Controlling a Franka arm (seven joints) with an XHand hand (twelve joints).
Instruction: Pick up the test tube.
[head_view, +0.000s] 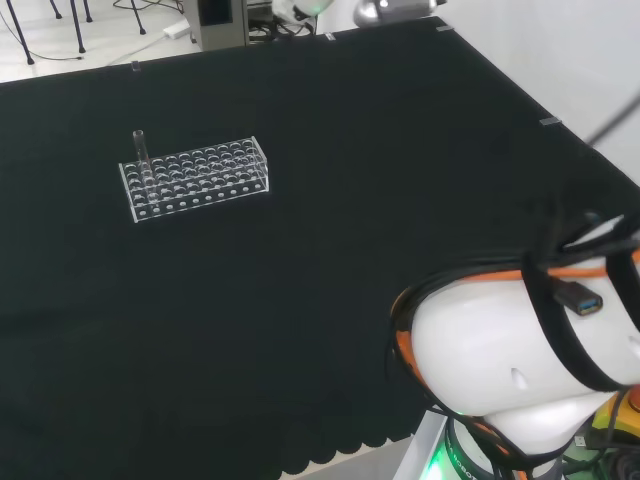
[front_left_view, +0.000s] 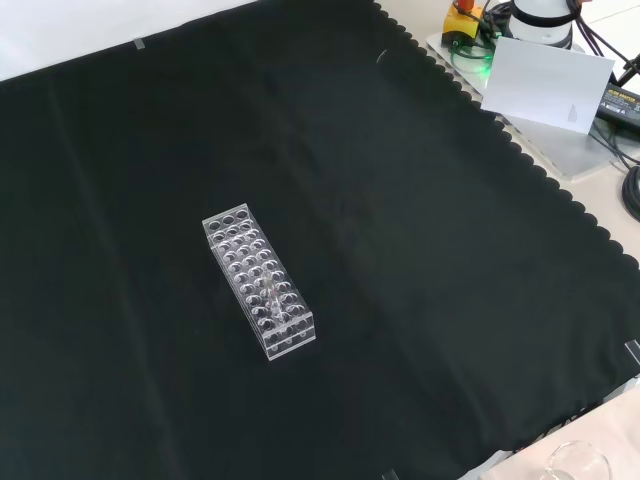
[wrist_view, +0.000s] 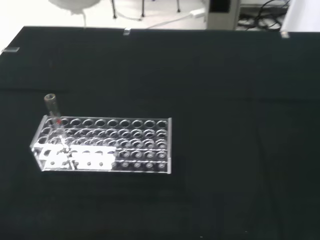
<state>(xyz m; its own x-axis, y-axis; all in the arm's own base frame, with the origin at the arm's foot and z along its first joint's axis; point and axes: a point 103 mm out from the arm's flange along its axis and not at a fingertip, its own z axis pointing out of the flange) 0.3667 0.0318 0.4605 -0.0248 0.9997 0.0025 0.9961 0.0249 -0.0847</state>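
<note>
I've got the test tube (head_view: 139, 150) standing upright in the clear rack (head_view: 196, 177), at its left end in the head view, on the black cloth (head_view: 330, 200). Can't tell what the hand's doing.

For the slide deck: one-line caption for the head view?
Single test tube upright at one end of a clear rack on black cloth.

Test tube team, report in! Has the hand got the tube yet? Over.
Not yet. Clear glass test tube stands upright at one end of the clear plastic rack, untouched. Black cloth around rack bare. Over.
</note>
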